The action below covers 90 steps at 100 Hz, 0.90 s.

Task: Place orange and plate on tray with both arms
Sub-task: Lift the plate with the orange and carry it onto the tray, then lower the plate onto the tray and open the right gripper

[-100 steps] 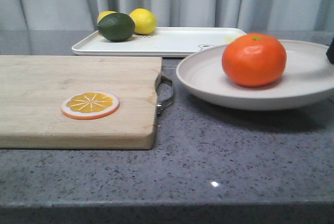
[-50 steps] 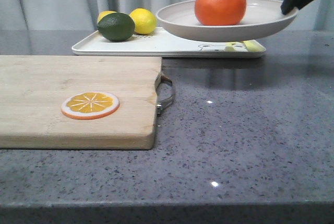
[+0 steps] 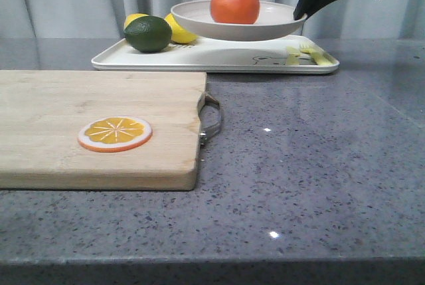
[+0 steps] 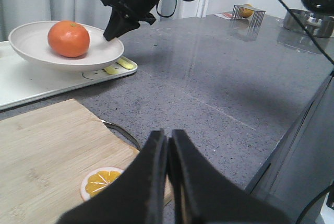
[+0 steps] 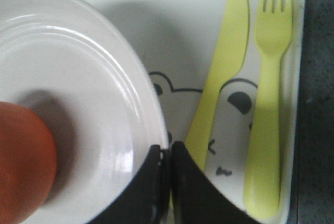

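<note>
The orange (image 3: 234,4) lies in the off-white plate (image 3: 269,27). My right gripper (image 3: 303,11) is shut on the plate's right rim and holds it a little above the white tray (image 3: 219,54). In the right wrist view my right gripper (image 5: 168,151) pinches the plate rim (image 5: 138,85), with the orange (image 5: 23,164) inside and the tray's bear drawing (image 5: 229,101) below. In the left wrist view the plate (image 4: 31,46), the orange (image 4: 68,38) and the tray (image 4: 26,83) lie far off. My left gripper (image 4: 168,136) is shut and empty above the cutting board's corner.
A dark green lime (image 3: 147,34) and two yellow lemons (image 3: 179,27) sit on the tray's left part. A yellow knife (image 5: 222,72) and fork (image 5: 269,93) lie at its right end. A wooden cutting board (image 3: 93,109) with an orange slice (image 3: 114,133) lies front left.
My right gripper has lifted the plate with the orange off the counter and carried it back and left, over the tray. The plate now hangs lower than half a second ago.
</note>
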Motion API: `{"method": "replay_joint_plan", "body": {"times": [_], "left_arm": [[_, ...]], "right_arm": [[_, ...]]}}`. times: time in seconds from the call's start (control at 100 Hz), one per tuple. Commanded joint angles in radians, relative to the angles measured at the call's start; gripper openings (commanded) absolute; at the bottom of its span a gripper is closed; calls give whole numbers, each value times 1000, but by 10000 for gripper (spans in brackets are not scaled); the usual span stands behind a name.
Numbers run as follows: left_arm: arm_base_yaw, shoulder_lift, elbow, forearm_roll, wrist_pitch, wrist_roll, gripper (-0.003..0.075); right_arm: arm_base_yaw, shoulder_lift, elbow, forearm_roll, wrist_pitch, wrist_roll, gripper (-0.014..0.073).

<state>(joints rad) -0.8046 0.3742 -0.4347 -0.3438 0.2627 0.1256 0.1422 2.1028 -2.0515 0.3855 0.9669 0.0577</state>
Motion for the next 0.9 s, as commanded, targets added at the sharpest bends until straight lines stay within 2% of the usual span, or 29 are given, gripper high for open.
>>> {"method": "replay_joint_plan", "body": {"times": [0.0,0.21,0.47,0.75,0.82,0.89], "left_arm": [[2,6,-27,-13,-81,-3,-20],[2,6,-27,-13,-81,-3,-20],[2,6,-27,-13,-81,-3,-20],[2,6,-27,-13,-81,-3,-20],[2,6,-27,-13,-81,-3,-20],[2,6,-27,-13,-81,-3,-20]], "right_arm": [[-1,-8,-106,40,-28,-8,-67],[-1,93,-199,50,-39,-8,-67],[-1,124,-199,58,-104,-8,-67],[-1,152,-199,69,-95,-8,-63],[-1,152,-199,69,-95,-8,-13],[-1,152,-199,69,-94,-8,87]]}}
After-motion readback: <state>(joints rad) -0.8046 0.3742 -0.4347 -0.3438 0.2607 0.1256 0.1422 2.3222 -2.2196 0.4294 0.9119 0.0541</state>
